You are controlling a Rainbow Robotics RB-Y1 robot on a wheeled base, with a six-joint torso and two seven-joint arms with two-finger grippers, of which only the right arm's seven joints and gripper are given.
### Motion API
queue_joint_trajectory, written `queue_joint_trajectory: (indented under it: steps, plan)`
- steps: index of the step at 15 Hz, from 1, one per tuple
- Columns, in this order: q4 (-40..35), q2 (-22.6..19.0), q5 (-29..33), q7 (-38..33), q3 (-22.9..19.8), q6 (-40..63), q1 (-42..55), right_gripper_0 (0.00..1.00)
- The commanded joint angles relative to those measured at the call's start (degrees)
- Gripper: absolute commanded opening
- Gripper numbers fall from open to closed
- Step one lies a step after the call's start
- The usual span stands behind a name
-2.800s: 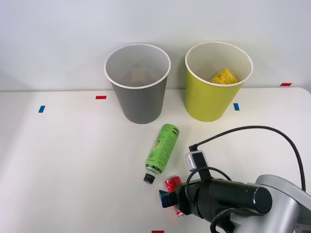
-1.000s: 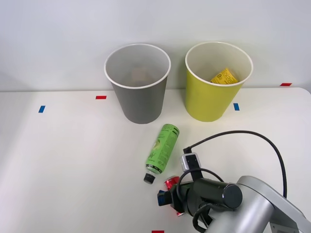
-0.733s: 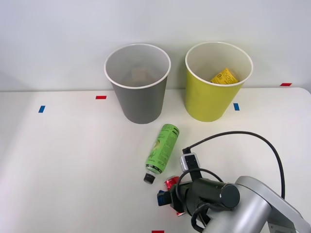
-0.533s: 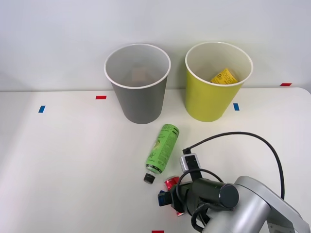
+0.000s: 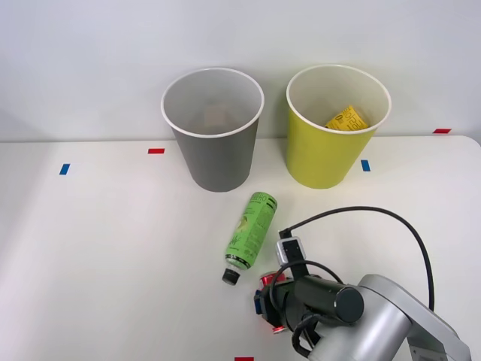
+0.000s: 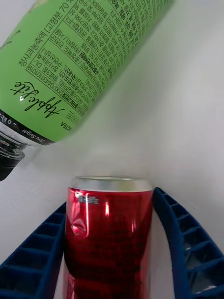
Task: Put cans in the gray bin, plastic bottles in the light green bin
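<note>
Ribbed blue tool (image 6: pixel 109 247) clasps dented red can (image 6: pixel 108 233) (glossy metal)

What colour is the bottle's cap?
Black, clearest in the front view on the bottle cap.

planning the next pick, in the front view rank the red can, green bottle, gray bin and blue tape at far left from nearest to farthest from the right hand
1. Red can: between the fingers of the right hand.
2. Green bottle: lying just beyond the can, toward the bins.
3. Gray bin: standing at the back of the table, left of the hand.
4. Blue tape: far left.
</note>
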Motion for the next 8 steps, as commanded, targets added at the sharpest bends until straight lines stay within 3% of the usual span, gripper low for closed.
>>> queue_joint_trajectory:
  steps: [1,8]
  plan:
    - [-0.68,-0.15,0.26,0.36,0.26,0.00,0.16,0.00]
    - [-5.16,-0.23,1.22,2.03,1.05,0.00,1.22,0.00]
